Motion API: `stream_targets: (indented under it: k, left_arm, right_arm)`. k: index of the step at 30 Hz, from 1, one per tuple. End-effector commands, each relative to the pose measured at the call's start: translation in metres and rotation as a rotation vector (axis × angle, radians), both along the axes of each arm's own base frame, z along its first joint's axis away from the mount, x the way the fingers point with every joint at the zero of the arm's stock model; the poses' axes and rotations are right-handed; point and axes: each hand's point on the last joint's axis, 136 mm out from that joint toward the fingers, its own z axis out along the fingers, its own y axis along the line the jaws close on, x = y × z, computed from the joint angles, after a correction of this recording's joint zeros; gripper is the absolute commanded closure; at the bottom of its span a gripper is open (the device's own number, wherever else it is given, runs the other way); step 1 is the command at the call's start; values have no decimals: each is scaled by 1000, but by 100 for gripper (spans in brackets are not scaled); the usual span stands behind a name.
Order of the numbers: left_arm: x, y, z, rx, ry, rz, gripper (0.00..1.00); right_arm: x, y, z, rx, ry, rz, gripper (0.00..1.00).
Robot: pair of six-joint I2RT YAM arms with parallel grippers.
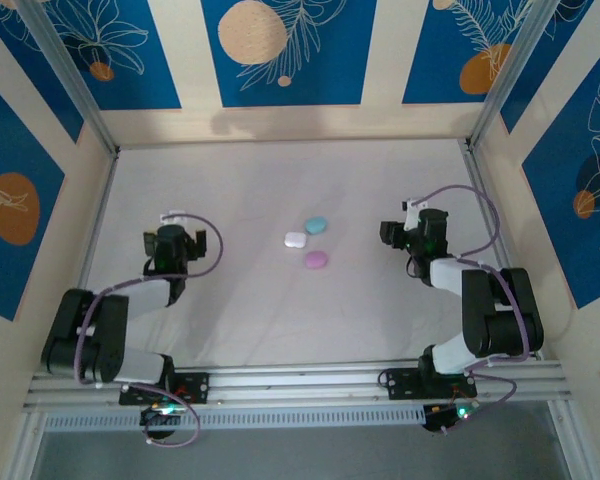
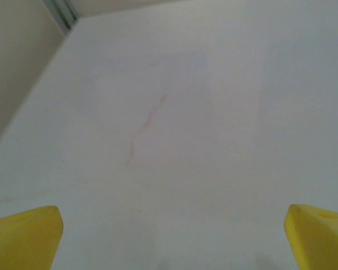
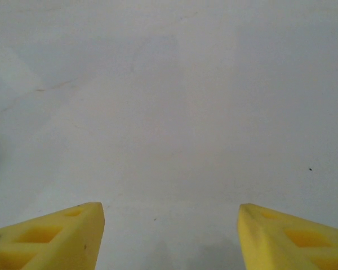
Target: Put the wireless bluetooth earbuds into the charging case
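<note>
On the left of the table, the left gripper hangs with jaws spread wide, nothing between them. Right gripper, same story: released, bare surface below. Mid-table between the two, three oval charging cases huddle: pink case nearest, white case just left, light blue case farthest.
</note>
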Motion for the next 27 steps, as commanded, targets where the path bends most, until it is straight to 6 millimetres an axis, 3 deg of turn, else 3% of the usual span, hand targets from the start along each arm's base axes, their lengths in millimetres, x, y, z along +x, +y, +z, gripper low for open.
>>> stream_targets:
  k: [1,2,4,7,8,9,10,27]
  left_arm:
    - [15,-16,13,-27,-203,-115,0]
    - [16,-17,21,-26,-245,-127,0]
    - [10,-24,14,-57,-196,-180,0]
    - [9,-27,18,-84,-244,-226,0]
    - [11,-20,16,-98,-227,-188,0]
    - [16,-11,16,-95,-224,-131,0]
    - [21,1,14,-89,-187,-56,0]
    - [23,-14,10,-72,-157,-132,0]
  right_arm:
    - [-11,22,19,28,-222,167,35]
    - [-13,24,19,20,-233,169,35]
    - [-11,23,18,14,-210,166,34]
    - [5,-5,12,3,-138,-22,33]
    - [4,-7,12,1,-145,-33,29]
    - [5,-8,11,-6,-142,-44,7]
    - [5,-8,12,-7,-147,-45,1]
    - [5,-6,12,-18,-149,-40,1]
